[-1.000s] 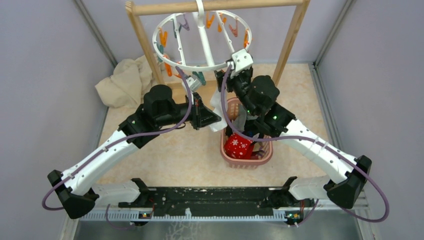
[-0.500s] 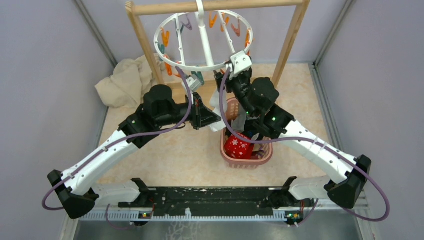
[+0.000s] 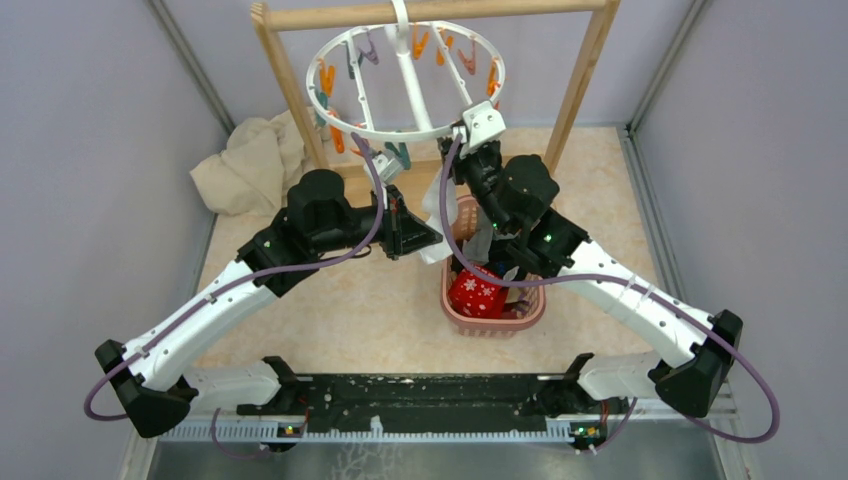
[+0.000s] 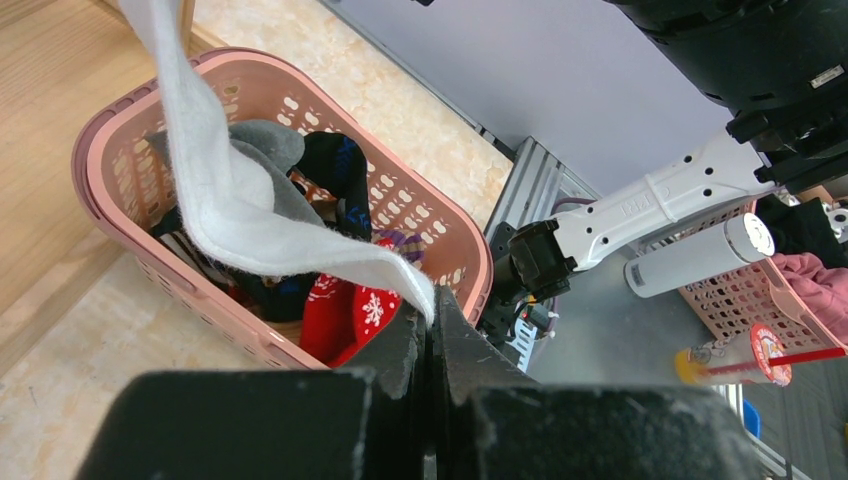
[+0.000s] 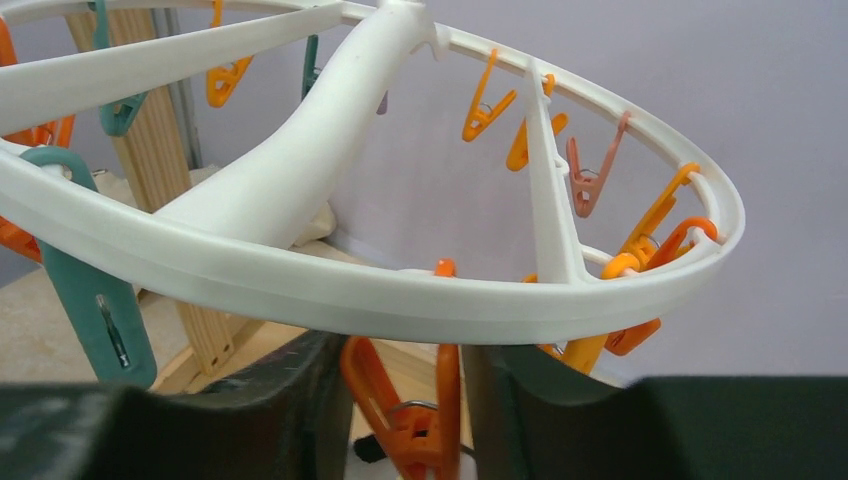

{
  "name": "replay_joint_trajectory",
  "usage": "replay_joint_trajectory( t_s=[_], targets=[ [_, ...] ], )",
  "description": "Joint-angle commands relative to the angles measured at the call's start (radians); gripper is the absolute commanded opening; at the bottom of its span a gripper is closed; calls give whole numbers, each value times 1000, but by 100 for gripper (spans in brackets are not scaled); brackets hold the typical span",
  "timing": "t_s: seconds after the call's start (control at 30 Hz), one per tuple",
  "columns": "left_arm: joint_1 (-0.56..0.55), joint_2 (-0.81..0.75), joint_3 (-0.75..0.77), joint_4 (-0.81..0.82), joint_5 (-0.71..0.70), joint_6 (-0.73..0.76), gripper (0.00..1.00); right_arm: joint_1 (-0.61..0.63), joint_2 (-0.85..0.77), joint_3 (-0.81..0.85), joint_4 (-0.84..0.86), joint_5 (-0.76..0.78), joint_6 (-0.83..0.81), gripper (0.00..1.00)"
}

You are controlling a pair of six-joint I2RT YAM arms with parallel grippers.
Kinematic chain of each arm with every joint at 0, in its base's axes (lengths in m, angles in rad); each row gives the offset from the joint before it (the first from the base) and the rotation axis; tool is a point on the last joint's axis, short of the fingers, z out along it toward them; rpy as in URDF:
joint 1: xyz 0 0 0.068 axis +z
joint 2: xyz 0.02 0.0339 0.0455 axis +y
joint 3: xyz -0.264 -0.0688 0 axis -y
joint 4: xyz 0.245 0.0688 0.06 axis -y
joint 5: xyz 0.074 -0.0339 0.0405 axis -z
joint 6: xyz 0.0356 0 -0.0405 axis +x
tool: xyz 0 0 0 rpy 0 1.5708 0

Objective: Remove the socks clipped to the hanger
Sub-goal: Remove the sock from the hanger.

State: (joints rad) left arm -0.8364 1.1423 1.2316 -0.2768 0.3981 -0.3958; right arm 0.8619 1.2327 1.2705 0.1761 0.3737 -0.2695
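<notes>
The white ring hanger (image 3: 412, 85) hangs from the wooden bar with orange, teal and purple clips. My right gripper (image 3: 464, 150) reaches under its near rim (image 5: 400, 300). That gripper (image 5: 405, 350) is closing on an orange clip (image 5: 400, 420), one finger against each handle. A white sock (image 3: 435, 205) stretches from below that clip to my left gripper (image 3: 430, 240). In the left wrist view the left gripper (image 4: 430, 310) is shut on the end of this white sock (image 4: 230, 210). Red (image 4: 345, 310), grey (image 4: 265, 140) and black (image 4: 335, 165) socks lie in the pink basket (image 4: 100, 140).
The pink basket (image 3: 495, 325) stands on the table under the right arm. The wooden rack frame (image 3: 285, 80) carries the hanger at the back. A beige cloth (image 3: 245, 165) lies at the back left. Grey walls close both sides.
The right gripper's fingers have closed in onto the orange clip, and the hanger ring has swung slightly. The left arm and its white sock have stayed still.
</notes>
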Motion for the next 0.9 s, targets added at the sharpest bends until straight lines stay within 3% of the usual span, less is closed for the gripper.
replay_joint_trajectory(
  t_s=[0.0,0.07,0.2,0.87],
  targets=[
    [-6,-7,-3,17,15,1,1,14,-3,49,52,7,-5,36],
    [-6,-7,-3,14,15,2,1,14,0,53,50,8,-2,21],
    [-6,-9,-5,13,16,1,1,14,3,62,44,10,2,1],
    [-6,-1,18,8,25,2,1,8,-19,20,36,0,39,0]
  ],
)
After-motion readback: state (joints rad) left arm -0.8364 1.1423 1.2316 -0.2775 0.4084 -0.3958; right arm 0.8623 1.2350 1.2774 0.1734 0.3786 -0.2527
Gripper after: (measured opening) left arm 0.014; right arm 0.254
